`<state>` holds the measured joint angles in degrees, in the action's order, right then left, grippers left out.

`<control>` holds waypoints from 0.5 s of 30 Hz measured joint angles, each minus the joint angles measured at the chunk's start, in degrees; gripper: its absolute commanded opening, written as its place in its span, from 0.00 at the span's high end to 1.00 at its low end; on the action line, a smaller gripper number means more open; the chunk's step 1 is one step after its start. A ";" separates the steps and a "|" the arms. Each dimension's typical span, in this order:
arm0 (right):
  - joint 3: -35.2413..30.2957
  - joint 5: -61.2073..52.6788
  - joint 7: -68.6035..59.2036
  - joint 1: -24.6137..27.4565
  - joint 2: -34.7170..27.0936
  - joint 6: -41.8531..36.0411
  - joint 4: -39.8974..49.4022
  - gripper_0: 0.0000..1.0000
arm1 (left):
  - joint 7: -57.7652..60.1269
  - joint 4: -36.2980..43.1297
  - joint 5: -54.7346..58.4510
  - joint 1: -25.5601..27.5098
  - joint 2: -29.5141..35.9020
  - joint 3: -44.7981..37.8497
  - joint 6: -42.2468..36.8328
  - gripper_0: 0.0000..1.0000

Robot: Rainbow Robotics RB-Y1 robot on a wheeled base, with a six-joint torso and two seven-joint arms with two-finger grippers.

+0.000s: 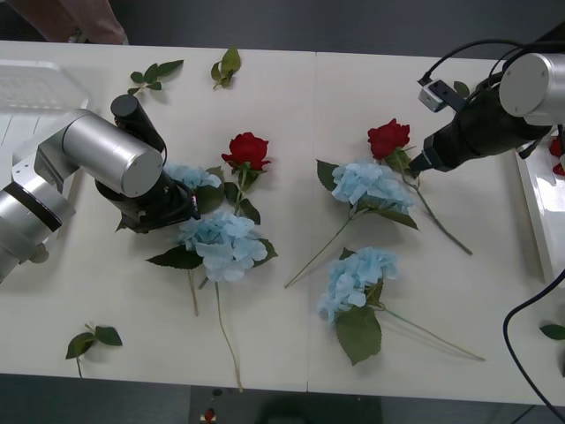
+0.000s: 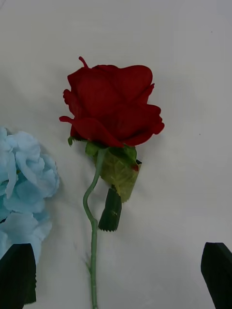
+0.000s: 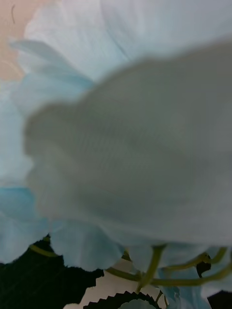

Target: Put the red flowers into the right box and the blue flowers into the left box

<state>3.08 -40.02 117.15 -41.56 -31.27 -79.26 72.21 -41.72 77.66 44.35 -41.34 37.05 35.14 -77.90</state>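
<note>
Two red flowers lie on the table: one rose (image 1: 248,150) at the centre and one (image 1: 388,139) to the right. My right gripper (image 1: 415,164) hovers open just to the right and slightly in front of that right rose (image 2: 113,104), its black fingertips (image 2: 18,275) on either side of the green stem (image 2: 92,227). Several blue flowers lie loose (image 1: 225,243) (image 1: 371,184) (image 1: 355,278). My left gripper (image 1: 178,206) is down against a blue flower (image 1: 190,177), whose petals (image 3: 121,120) crowd the left wrist view. The right box (image 1: 537,208) at the right edge holds a red rose (image 1: 556,147). The left box (image 1: 35,84) is far left.
Loose green leaf sprigs lie at the back (image 1: 154,72) (image 1: 225,66), at the front left (image 1: 93,340) and at the right edge (image 1: 554,331). Long stems stretch toward the table's front edge. A black cable (image 1: 521,344) hangs at the right.
</note>
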 measured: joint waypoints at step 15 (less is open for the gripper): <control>1.47 3.47 0.00 0.00 2.70 7.02 -7.61 0.00 | -0.15 -4.66 -0.04 -1.00 -2.08 1.99 3.59 0.93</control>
<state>4.55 -36.55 117.15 -41.56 -28.57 -72.24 64.60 -41.86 73.00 44.31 -42.34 34.97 37.13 -74.32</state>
